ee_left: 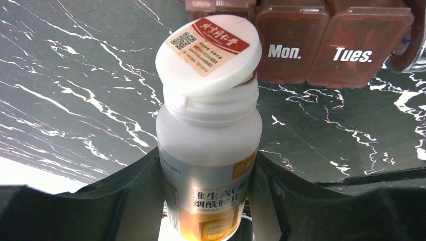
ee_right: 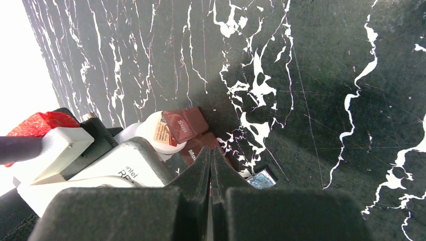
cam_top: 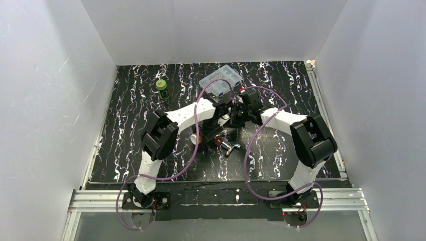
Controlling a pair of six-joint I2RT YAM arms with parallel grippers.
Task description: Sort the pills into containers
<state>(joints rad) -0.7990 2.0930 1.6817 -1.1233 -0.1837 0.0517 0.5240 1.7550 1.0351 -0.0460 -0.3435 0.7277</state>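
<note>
Left end effector (ee_left: pixel 208 181) half spread, pinching a white supplement bottle (ee_left: pixel 208 135) by its silver-and-orange label, bottle upright in the left wrist view. Flip cap (ee_left: pixel 208 52) hinged back and tilted, bottle mouth partly uncovered; red and tan sticker with a QR code on top. Just beyond the cap — the dark red-brown weekly pill case (ee_left: pixel 321 47), lying on the black, white-veined worktop (ee_left: pixel 75 90), lids marked "Mon." and "Tues." shut. From the right wrist, the flap (ee_right: pixel 185 124) marked "Sun" angled out of line with the row, right beside the white cap; open or not, hard to tell. Right end effector (ee_right: pixel 211 168) pressed together, holding nothing, hovering above the worktop near the case. From above, both arms meeting at mid-worktop over the case; a shiny silver metal piece (cam_top: pixel 232 148) just beside it on the near side. Farther back, well apart — a clear compartment box (cam_top: pixel 221 79) and a small green-lidded jar (cam_top: pixel 161 88).
</note>
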